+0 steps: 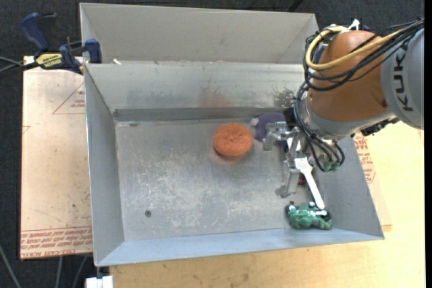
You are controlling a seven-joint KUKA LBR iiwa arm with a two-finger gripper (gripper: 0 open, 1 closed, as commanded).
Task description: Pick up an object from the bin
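Fingers point(312, 192) spread apart, empty — pointing down just over the green crumpled thing point(308, 218) in the bin's point(101, 165) front-right corner.

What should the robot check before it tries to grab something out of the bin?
1. Tool open: ok, its two fingers are spread.
2. Nothing between the fingers: ok.
3. Tool centred over the crumpled green thing in the lower right corner of the grey metal bin: not ok, only one fingertip reaches its top edge.
4. Tool's height above it: cannot tell.
5. Round orange scrubbing pad out of the way: ok, it lies apart mid-bin.
6. Small purple thing clear of the arm: cannot tell, partly hidden.
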